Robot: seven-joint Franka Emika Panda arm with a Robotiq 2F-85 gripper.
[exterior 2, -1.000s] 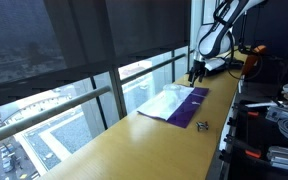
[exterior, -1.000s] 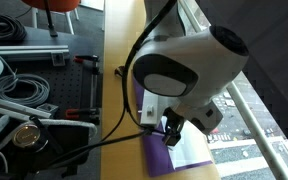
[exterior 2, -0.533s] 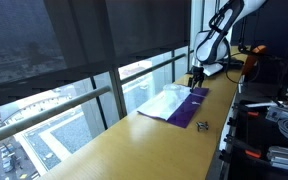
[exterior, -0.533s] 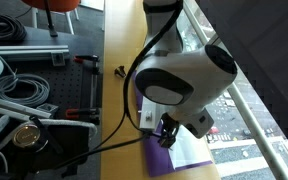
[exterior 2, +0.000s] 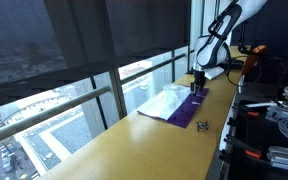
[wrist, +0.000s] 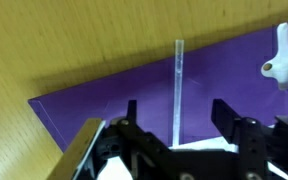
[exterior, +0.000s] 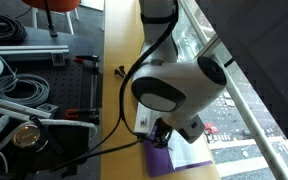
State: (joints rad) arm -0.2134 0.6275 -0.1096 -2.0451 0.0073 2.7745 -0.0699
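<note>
My gripper is open, its two dark fingers on either side of a thin clear stick that lies on a purple mat. The fingers are apart from the stick. A small white winged piece lies on the mat at the upper right. In both exterior views the gripper hangs just over one end of the purple mat. The stick is too small to make out there.
The mat lies on a long wooden counter beside a window railing. A white sheet lies next to the mat. A small dark object sits on the counter. Cables and gear crowd the side.
The arm has come lower, bringing the gripper down closer to the purple mat. The gripper has started to close.
</note>
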